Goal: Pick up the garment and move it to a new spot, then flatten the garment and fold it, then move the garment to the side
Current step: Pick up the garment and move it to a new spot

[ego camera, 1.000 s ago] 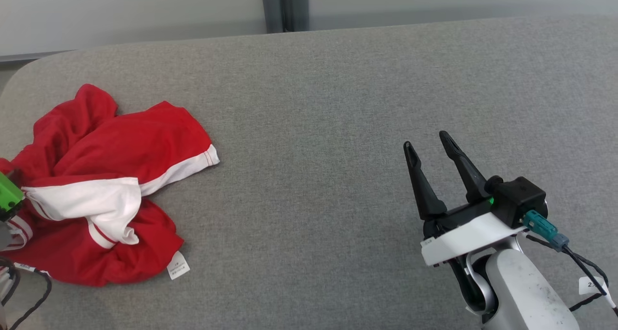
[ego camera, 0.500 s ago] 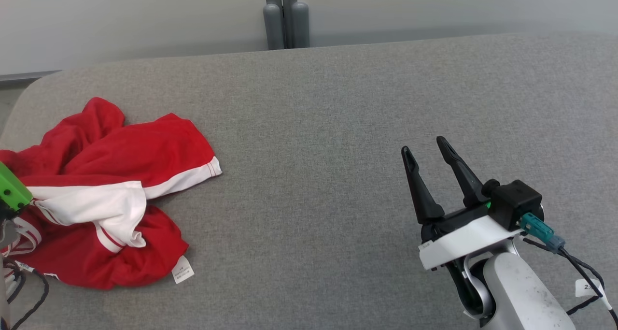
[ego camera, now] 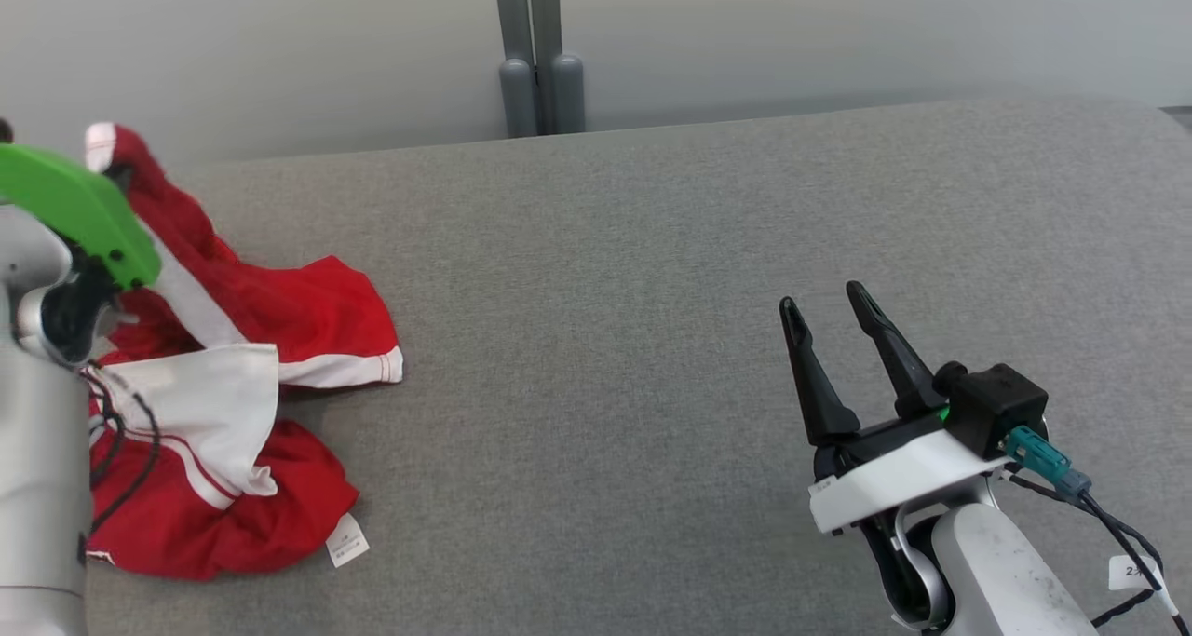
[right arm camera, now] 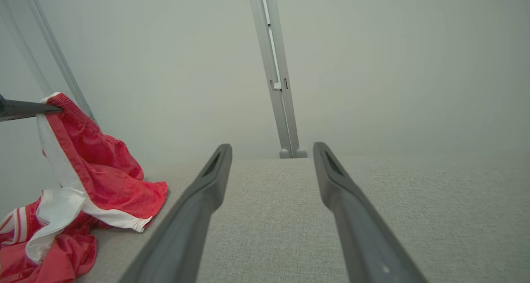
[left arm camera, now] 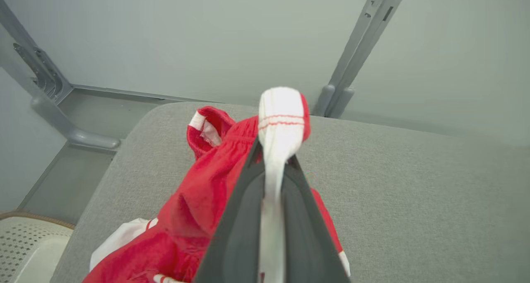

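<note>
The garment is red with white bands and lies crumpled at the left end of the grey table. One end of it is lifted off the surface. My left gripper is shut on a white and red hem of the garment, which bunches above the fingertips. In the head view the left arm's green cover stands raised over the heap. My right gripper hovers open and empty over the table's right half, far from the garment. The right wrist view shows these open fingers with bare table between them.
The grey padded table stretches wide to the right of the garment, with a rounded corner at its far left. A grey post stands behind the far edge against a pale wall. A pale perforated basket sits below the table's left end.
My left gripper has shut on the garment's hem and risen, pulling one end of the cloth up off the table. The head camera has tilted upward. The right gripper has stayed open.
</note>
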